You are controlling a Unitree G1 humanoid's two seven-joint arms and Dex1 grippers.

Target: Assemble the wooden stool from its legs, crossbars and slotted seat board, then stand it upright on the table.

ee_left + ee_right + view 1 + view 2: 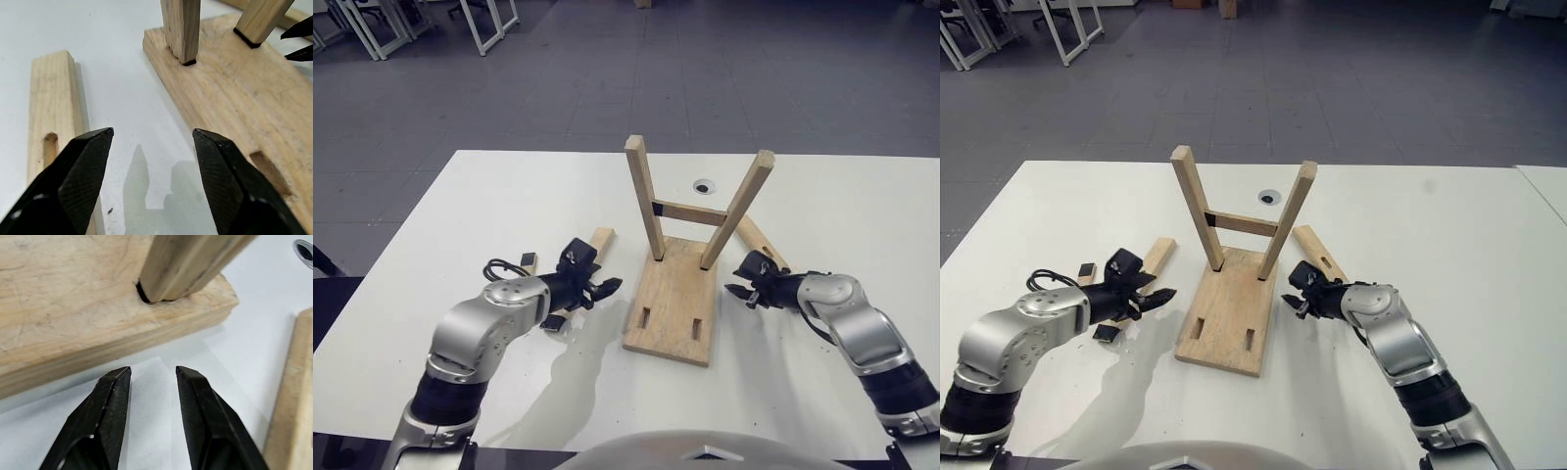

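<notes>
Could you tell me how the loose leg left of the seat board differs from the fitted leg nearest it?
The fitted leg stands in a slot of the seat board, leaning; the loose leg lies flat on the table. The fitted leg carries a crossbar; the loose leg is joined to nothing. Both are pale square-section wood.

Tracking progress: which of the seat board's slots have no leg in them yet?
The two slots at the seat board's near end, toward the robot; the far pair each hold a standing leg.
</notes>
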